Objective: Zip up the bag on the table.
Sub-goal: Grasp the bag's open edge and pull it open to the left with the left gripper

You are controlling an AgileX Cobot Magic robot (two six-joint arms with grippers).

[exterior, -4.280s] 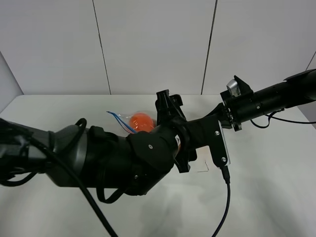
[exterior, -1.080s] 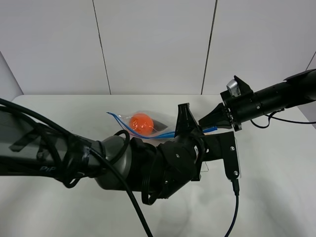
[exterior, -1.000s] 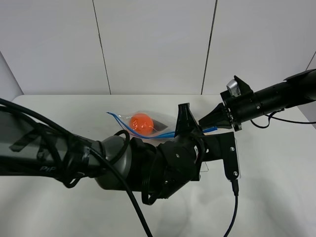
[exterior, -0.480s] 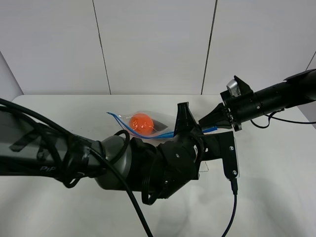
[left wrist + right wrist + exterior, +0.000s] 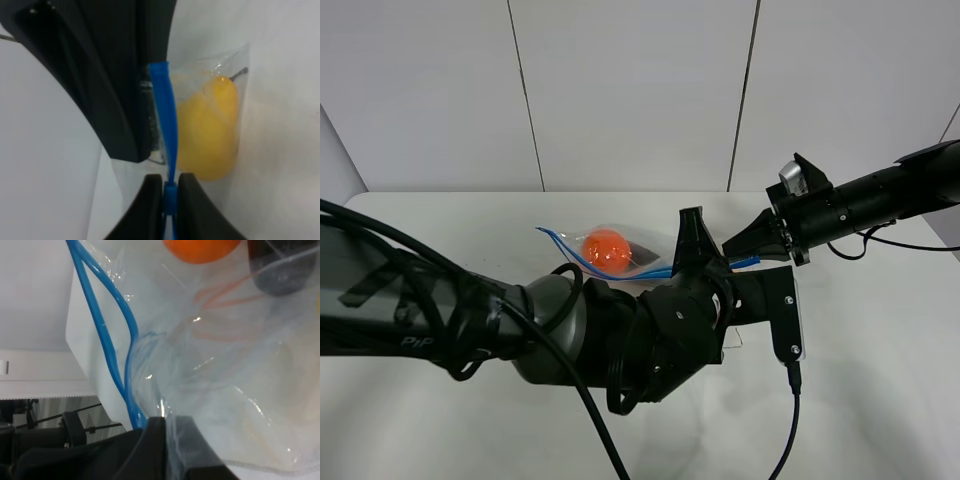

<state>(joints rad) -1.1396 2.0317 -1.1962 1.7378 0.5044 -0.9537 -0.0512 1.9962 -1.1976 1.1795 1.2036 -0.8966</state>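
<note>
We see the bag (image 5: 620,245) lying on the white tabletop (image 5: 880,380), closer to its far edge than its near one and about midway between its left and right edges. The left arm (image 5: 620,340) reaches across in front of the bag and hides its near part in the high view.

The left jaws are clenched on the blue zipper strip (image 5: 167,125), which runs straight up from between them. A yellow fruit (image 5: 210,130) lies inside the plastic just beside the strip.

The right jaws are pinched tight on the clear plastic of the bag at its right end, touching the strip. In the right wrist view the strip's two blue tracks stand apart farther along. An orange fruit (image 5: 606,247) and a dark piece (image 5: 280,275) show through the crinkled plastic.
</note>
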